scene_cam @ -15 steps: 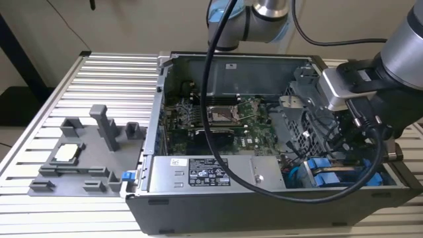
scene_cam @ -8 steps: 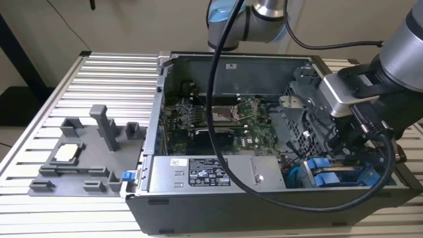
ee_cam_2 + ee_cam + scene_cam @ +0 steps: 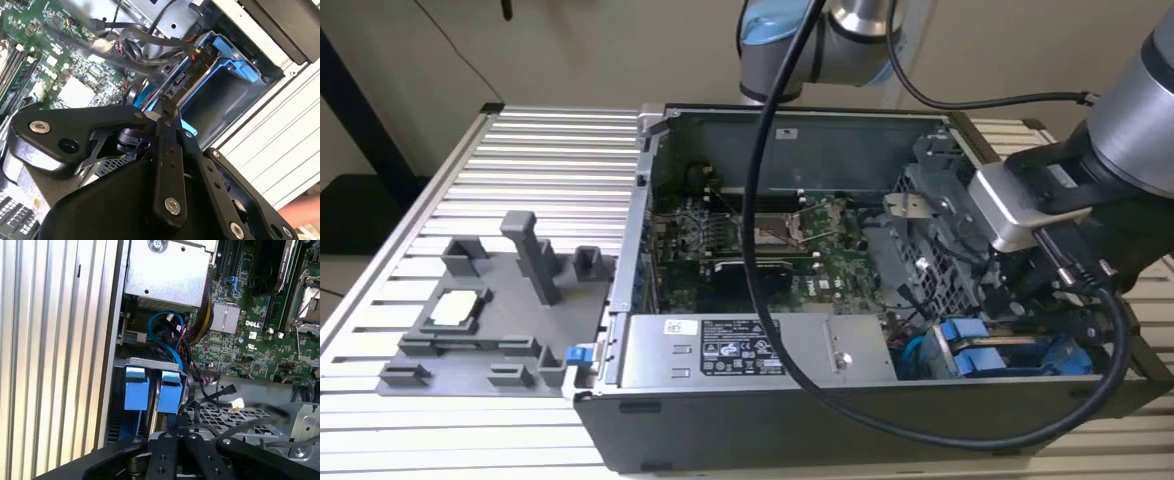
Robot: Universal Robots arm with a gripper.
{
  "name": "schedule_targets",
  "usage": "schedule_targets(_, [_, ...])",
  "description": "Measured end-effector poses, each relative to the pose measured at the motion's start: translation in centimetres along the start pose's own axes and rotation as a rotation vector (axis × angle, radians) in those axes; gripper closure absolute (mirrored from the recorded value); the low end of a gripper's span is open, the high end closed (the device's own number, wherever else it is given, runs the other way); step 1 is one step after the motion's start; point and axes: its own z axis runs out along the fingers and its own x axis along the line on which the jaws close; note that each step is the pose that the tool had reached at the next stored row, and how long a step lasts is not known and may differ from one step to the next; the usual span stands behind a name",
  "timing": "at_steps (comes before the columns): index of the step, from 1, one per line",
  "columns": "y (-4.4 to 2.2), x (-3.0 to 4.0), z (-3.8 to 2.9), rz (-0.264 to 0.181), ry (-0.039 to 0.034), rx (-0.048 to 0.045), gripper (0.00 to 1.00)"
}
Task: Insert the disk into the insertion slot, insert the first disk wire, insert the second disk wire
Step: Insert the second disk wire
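Observation:
My gripper (image 3: pixel 1021 300) reaches down into the open computer case at the exterior view's right, just above the blue-fitted insertion slot (image 3: pixel 1014 365). The disk (image 3: pixel 240 67), framed by its blue carrier, sits inside that grey metal bay. In both wrist views the black fingers (image 3: pixel 167 130) press together at the disk's connector edge. They look shut on the end of a blue disk wire (image 3: pixel 167 340), which curves down from the case's wiring into the fingertips. A black connector with coloured strands (image 3: pixel 192 55) lies against the disk beside them. Two blue tabs (image 3: pixel 169 392) stand at the bay's mouth.
A grey power-supply box (image 3: pixel 734 350) lies along the case front. The motherboard (image 3: pixel 761 240) fills the middle. A loose white-tipped cable (image 3: pixel 235 403) rests over a perforated metal cage. A grey fixture tray (image 3: pixel 494 320) with upright posts stands on the slatted table at the exterior view's left.

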Motion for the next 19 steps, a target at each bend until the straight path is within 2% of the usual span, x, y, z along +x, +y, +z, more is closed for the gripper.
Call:
schedule_targets(1, [0.00, 0.10, -0.01, -0.001, 0.0034, -0.0008, 0.89])
schedule_targets(3, [0.00, 0.16, -0.05, -0.003, 0.0109, -0.0022, 0.89])
schedule_targets(7, [-0.16, -0.12, -1.54, -0.004, 0.0123, -0.0029, 0.89])
schedule_targets(9, [-0.15, -0.71, -1.59, -0.004, 0.0120, -0.0029, 0.89])
schedule_targets(12, [-0.11, -1.95, -1.48, -0.004, 0.0117, -0.0029, 0.89])
schedule_targets(15, [-0.20, -2.43, -2.63, -0.003, 0.0119, -0.0032, 0.89])
schedule_targets(16, [-0.14, -2.58, -2.71, -0.003, 0.0119, -0.0032, 0.88])
schedule_targets(17, [0.01, -2.90, -2.68, -0.004, 0.0120, -0.0033, 0.82])
schedule_targets(19, [0.31, -3.48, -2.60, -0.004, 0.0122, -0.0033, 0.82])
